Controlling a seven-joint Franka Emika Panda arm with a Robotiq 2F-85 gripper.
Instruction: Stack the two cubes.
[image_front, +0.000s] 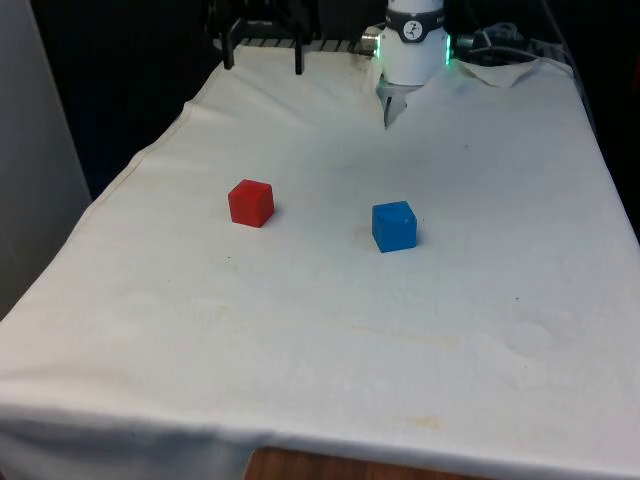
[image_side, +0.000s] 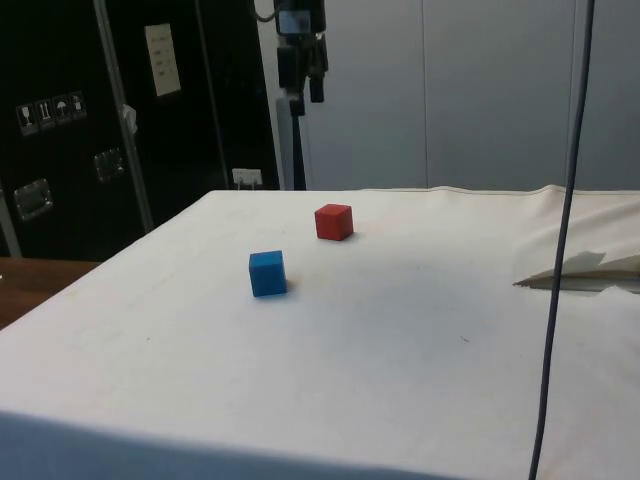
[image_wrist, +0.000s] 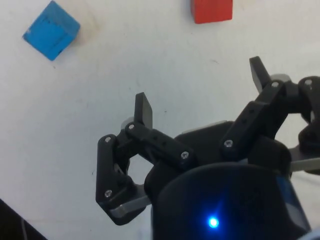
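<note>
Step in hand: approach, nothing grasped yet. Tool (image_wrist: 200, 92) hangs high above the surface (image_front: 330, 340) with its fingers spread wide apart and nothing between them; in the side view the tool (image_side: 303, 95) sits well above both cubes.

Red cube (image_front: 250, 203) and blue cube (image_front: 394, 226) both rest flat on the cloth, apart from each other, not stacked. In the front view, red lies at about 10 o'clock from blue. In the side view, red cube (image_side: 334, 222) lies at about 1 o'clock from blue cube (image_side: 267, 273). In the wrist view the blue cube (image_wrist: 51, 30) sits turned corner-on to the fingers, while the red cube (image_wrist: 211, 10) looks closer to square.

Next move, as I judge it: choose one cube, descend over it, and align the fingers with a pair of its flat faces. Blue would need a wrist turn first.

Room: open cloth all around both cubes, nothing crowding either. Both are well in from the surface edges, so a knock is unlikely to send one off. A folded cloth ridge (image_side: 585, 270) lies well clear of the cubes.
</note>
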